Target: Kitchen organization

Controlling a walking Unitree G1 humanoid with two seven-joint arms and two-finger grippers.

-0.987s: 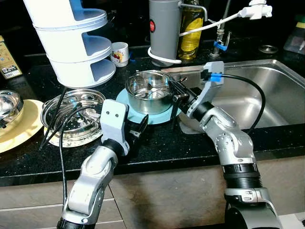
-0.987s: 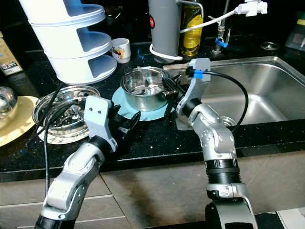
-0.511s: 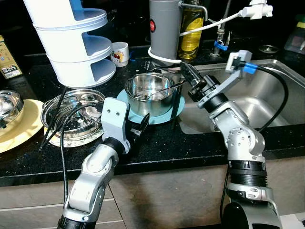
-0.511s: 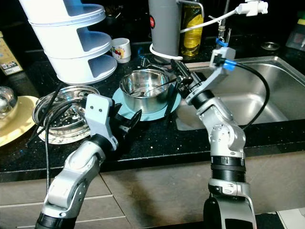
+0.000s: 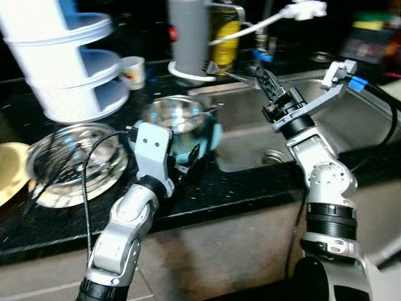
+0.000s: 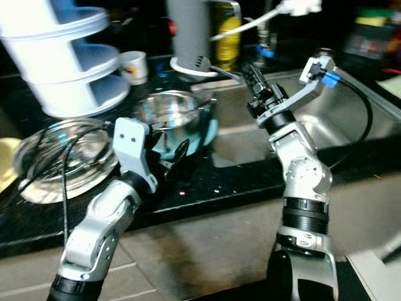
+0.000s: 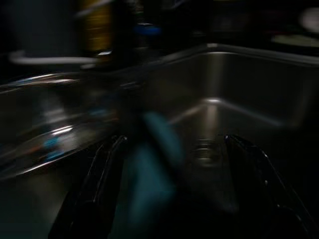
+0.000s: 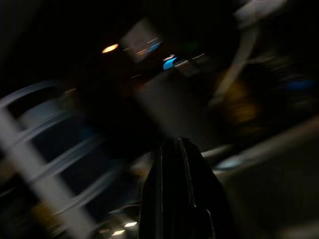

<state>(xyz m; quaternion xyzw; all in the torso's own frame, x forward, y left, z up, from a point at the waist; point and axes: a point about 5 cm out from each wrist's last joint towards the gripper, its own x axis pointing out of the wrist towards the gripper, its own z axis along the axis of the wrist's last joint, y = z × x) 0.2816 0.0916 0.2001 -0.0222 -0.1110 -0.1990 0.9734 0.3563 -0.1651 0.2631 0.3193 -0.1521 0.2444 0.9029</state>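
A steel bowl (image 5: 173,118) sits on a teal plate (image 5: 212,135) on the black counter beside the sink (image 5: 250,138). My right gripper (image 5: 262,74) is raised over the sink's left side. It is shut on a thin metal fork (image 5: 220,71) that sticks out toward the grey canister. In the right wrist view its fingers (image 8: 175,164) are pressed together. My left gripper (image 5: 188,160) is open and rests low at the counter's front, just in front of the bowl and plate. In the left wrist view its fingers (image 7: 104,169) stand wide apart, with the blurred teal plate (image 7: 149,169) between them.
A white tiered rack (image 5: 59,63) stands at the back left, with a round steel perforated tray (image 5: 69,153) in front of it. A yellow plate (image 5: 9,169) lies at the far left. A mug (image 5: 133,71), a grey canister (image 5: 188,37) and an oil bottle (image 5: 222,31) line the back.
My right gripper has lifted away from the bowl with the fork, going up and over toward the sink. The camera has swung, so the whole scene has shifted left and is blurred.
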